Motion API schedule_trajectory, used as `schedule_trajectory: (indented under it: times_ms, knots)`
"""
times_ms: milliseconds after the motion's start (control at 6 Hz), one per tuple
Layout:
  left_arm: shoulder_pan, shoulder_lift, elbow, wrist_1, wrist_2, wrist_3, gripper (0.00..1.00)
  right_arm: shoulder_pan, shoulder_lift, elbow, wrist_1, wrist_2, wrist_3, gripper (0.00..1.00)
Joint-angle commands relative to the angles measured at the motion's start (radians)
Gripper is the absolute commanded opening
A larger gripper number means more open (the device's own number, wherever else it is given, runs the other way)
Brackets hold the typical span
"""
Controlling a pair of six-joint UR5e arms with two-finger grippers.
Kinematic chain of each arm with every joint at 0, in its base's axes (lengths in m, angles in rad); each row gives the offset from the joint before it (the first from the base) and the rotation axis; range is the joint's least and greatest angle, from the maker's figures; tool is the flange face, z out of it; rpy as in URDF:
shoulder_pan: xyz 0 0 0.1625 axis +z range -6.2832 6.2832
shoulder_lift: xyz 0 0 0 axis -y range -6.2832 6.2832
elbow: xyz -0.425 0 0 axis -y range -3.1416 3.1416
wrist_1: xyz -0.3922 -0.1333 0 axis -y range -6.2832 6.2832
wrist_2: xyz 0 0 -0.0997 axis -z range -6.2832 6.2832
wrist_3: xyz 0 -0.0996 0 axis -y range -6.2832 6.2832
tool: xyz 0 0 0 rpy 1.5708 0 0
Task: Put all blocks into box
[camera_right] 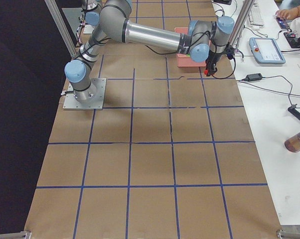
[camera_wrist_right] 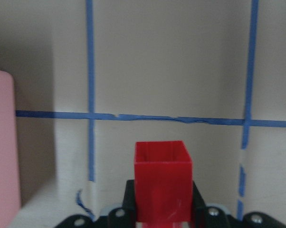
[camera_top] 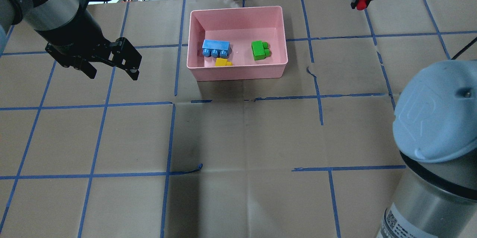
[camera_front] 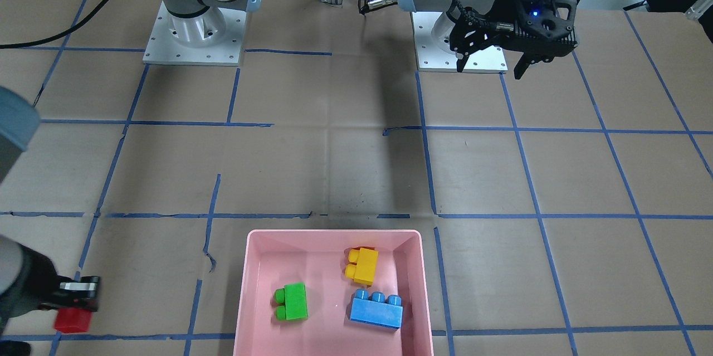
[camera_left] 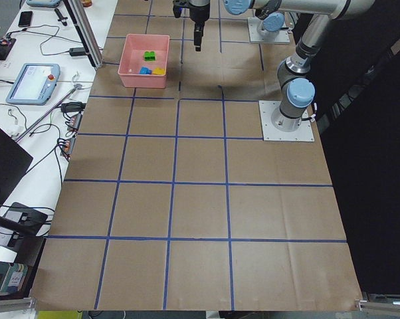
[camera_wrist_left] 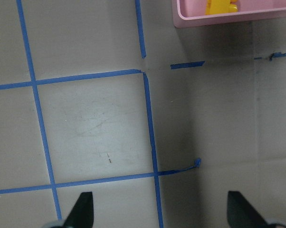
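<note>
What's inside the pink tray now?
Three plastic studded bricks lie in the shallow pink plastic tray: green two-stud, light blue three-stud, yellow two-stud. From overhead, the near wall partly covers the yellow one. The red brick is outside, in the right pincer.

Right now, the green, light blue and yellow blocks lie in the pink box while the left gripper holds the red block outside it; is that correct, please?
Not quite: the right gripper holds the red block, as the overhead view shows; the left gripper is open and empty. The rest stands.

Brown table point(camera_top: 242, 137), blue tape lines point(camera_top: 74, 105), pink box point(camera_top: 238, 71) on it.
</note>
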Motion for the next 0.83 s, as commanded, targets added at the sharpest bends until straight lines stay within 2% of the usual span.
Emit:
schedule_trajectory:
  times_ms: [0, 333, 500, 667]
  knots:
    - [0.0, 0.004, -0.001, -0.001, 0.009, 0.0, 0.99, 0.173, 0.003, -0.041, 0.013, 0.004, 0.29, 0.1]
    - [0.001, 0.007, -0.001, -0.003, 0.01, 0.0, 0.99, 0.289, 0.084, -0.036, -0.03, 0.005, 0.408, 0.1]
    - [0.001, 0.011, -0.001, -0.004, 0.01, 0.0, 0.99, 0.294, 0.139, -0.032, -0.05, 0.005, 0.405, 0.11]
    - [0.001, 0.013, -0.001, -0.004, 0.01, 0.0, 0.99, 0.294, 0.159, -0.018, -0.047, 0.007, 0.405, 0.17]
